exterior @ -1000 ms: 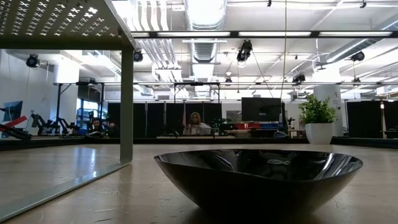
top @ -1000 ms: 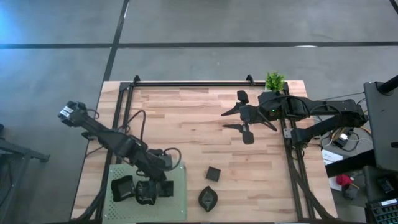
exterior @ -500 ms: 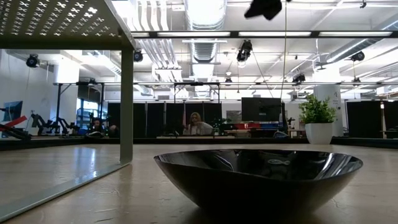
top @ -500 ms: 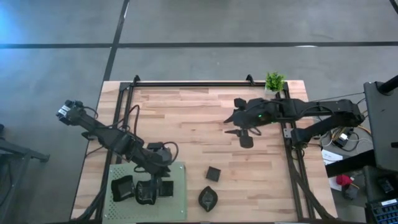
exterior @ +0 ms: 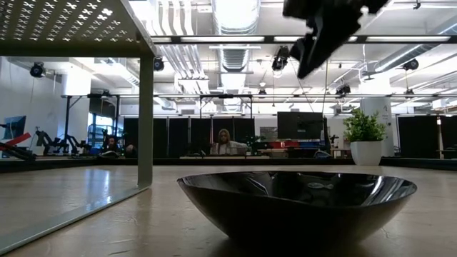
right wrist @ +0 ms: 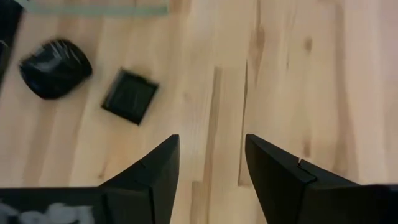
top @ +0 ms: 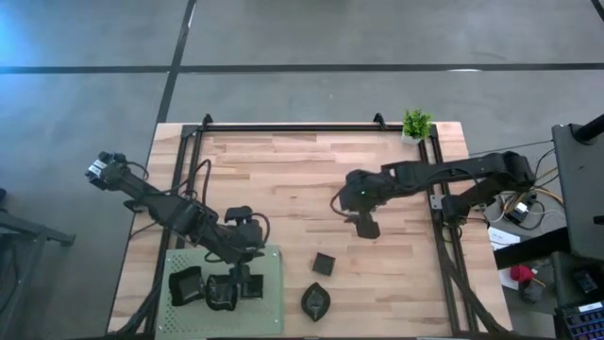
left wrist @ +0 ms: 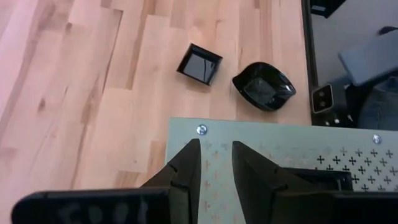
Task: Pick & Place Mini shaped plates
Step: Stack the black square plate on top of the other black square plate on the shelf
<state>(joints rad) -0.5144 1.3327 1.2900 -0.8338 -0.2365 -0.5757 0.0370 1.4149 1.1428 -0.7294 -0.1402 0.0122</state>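
Note:
Two mini shaped plates lie bare on the wooden table near its front edge: a square one (top: 325, 264) (left wrist: 199, 63) (right wrist: 130, 96) and a leaf-like one (top: 315, 300) (left wrist: 263, 86) (right wrist: 55, 68). The leaf-like one fills the low view (exterior: 296, 203). More dark plates (top: 203, 289) rest on the light green mat (top: 269, 312). My left gripper (top: 241, 281) (left wrist: 216, 165) hangs open over the mat's right part, nothing between its fingers. My right gripper (top: 363, 225) (right wrist: 211, 158) (exterior: 321, 36) hangs open above the table's middle, beyond and to the right of the square plate.
A small green potted plant (top: 416, 124) (exterior: 365, 135) stands at the far right corner. A black metal frame (top: 283, 127) runs along the table's far and side edges. Bare wood lies between the two grippers. People sit in the room behind the table.
My right gripper has come down and toward the table's near edge, tipping further downward, and has entered the low view from above. My left gripper has rolled at the wrist while staying over the mat. The plates have kept still.

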